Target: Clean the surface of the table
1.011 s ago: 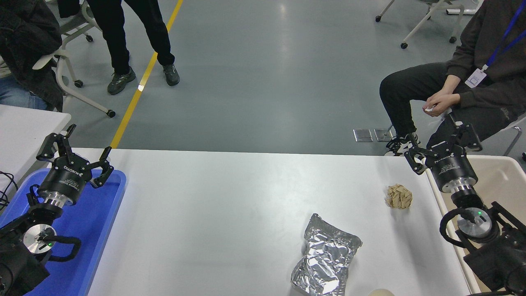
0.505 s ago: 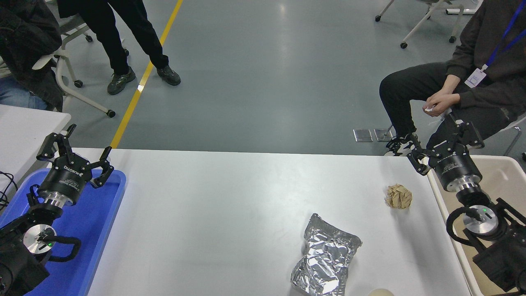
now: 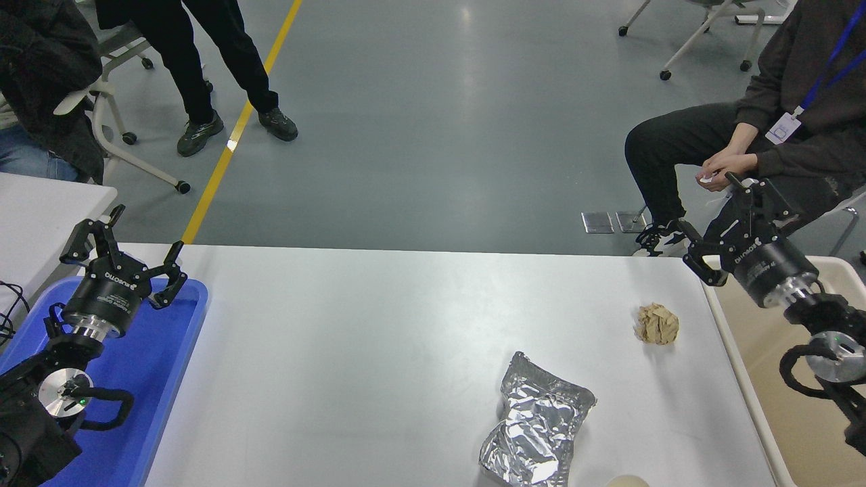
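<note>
The white table surface (image 3: 379, 338) fills the lower half of the head view. On it lie a crumpled brown paper ball (image 3: 657, 323) at the right and a crinkled silver foil bag (image 3: 538, 429) near the front edge. My right gripper (image 3: 718, 224) is open and empty, raised over the far left corner of the beige bin (image 3: 771, 352), up and to the right of the paper ball. My left gripper (image 3: 122, 249) is open and empty, parked over the blue tray (image 3: 152, 365) at the lower left.
A pale round object (image 3: 626, 481) peeks in at the bottom edge. A seated person (image 3: 744, 142) is close behind the right gripper. Another person (image 3: 216, 61) stands at the far left. A second white table (image 3: 40, 210) is at the left.
My right arm has risen slightly over the beige bin, gripper staying open. The standing person at the top left has shifted a foot. The left arm has not moved.
</note>
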